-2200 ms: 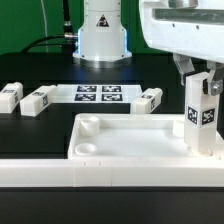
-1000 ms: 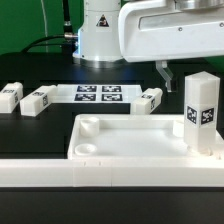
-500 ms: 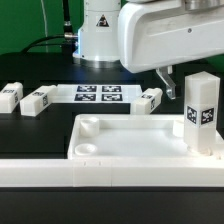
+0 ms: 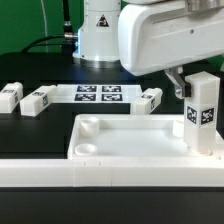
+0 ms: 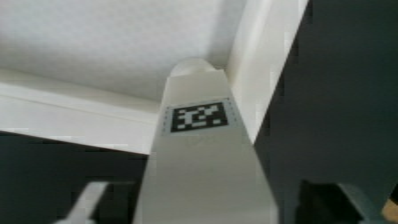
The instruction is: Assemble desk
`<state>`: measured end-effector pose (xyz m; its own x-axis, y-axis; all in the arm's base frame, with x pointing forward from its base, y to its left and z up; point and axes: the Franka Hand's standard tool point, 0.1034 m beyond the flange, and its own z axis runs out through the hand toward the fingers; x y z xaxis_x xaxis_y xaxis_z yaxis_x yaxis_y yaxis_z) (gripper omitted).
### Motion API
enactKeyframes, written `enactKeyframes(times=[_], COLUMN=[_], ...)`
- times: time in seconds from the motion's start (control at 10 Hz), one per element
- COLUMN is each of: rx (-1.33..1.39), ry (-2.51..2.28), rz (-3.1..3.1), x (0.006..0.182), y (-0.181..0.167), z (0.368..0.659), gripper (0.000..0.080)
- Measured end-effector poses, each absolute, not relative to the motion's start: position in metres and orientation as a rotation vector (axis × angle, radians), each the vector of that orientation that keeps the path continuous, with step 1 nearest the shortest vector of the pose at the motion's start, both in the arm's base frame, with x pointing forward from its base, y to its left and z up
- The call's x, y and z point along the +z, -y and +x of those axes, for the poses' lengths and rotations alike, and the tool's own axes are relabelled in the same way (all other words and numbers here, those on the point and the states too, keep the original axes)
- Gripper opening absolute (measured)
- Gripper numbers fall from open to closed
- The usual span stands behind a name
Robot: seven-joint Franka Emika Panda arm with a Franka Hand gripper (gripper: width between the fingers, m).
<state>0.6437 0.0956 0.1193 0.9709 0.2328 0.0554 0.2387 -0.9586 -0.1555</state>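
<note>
The desk panel point(image 4: 130, 122) lies white and rimmed, with round sockets at its corners. One tagged leg point(image 4: 204, 110) stands upright in the panel's corner at the exterior view's right. My gripper point(image 4: 195, 88) hangs around the top of this leg, with one finger point(image 4: 175, 82) showing beside it. In the wrist view the leg point(image 5: 205, 130) runs between my two fingers point(image 5: 86, 205), and a dark gap shows on each side. The gripper point(image 5: 210, 208) is open. Three loose legs point(image 4: 9, 96) point(image 4: 37, 99) point(image 4: 150, 99) lie on the black table behind the panel.
The marker board point(image 4: 100, 94) lies flat between the loose legs. The robot's white base point(image 4: 100, 35) stands at the back. A long white rail point(image 4: 100, 170) runs along the front, close against the panel.
My gripper has shifted toward the exterior view's right, and its fingers now straddle the upright leg. The leg and the panel have stayed put.
</note>
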Motion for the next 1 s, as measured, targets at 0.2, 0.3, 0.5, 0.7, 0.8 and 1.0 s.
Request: enactKeyframes(times=[0.2,0.3,0.5,0.7,0.8,1.0], rx=[-0.053,-0.054,-0.045,-0.016,-0.003,0.019], ry=[0.341,0.333,0.068,-0.291,-0.451,-0.709], rz=[-2.960,-2.960,-2.974,-2.960,-2.940,-2.890], x=[0.1191,0.1188,0.1187,0.1186,0.1186,0.1184], y=[-0.0945,-0.0943,-0.0929,-0.0915,-0.0910,-0.0902], z=[0.6438,0.6438,0.6448,0.6450,0.6450,0.6450], gripper=[0.0289,0.0289,0.0289,0.0289,0.0291,0.0291])
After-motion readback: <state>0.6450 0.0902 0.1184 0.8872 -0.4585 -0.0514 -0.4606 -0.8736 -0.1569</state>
